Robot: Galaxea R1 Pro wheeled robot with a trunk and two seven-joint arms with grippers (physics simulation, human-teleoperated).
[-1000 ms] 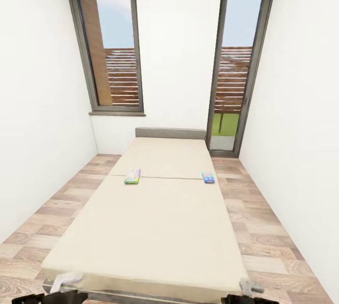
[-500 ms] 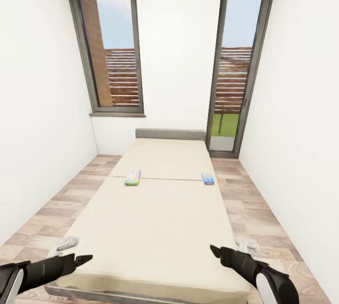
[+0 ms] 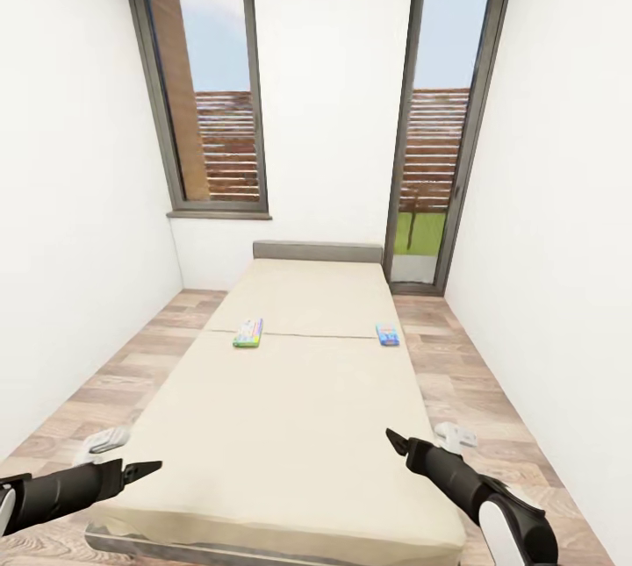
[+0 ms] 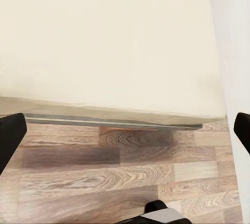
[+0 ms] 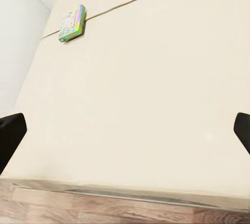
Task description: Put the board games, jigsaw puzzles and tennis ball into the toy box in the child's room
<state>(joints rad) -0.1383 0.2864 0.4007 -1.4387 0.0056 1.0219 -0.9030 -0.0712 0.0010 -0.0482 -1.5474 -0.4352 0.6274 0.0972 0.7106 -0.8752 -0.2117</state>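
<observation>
Foot-of-bed view. Two board games lie flat on the beige bed (image 3: 298,390) along its cross seam: the green-edged game box (image 3: 248,331) toward the left side, the smaller blue game box (image 3: 387,334) at the right edge. Each box's long axis runs roughly toward the headboard. Both appear light, stiff and thin, best pinched across a short edge. Left tool (image 3: 140,467) and right tool (image 3: 395,441) hover empty, fingers spread in the wrist views.

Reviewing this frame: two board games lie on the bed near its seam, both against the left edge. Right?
Not quite. In the head view the green-edged board game lies near the bed's left edge, but the blue board game lies near the right edge. Both do sit by the seam.
</observation>
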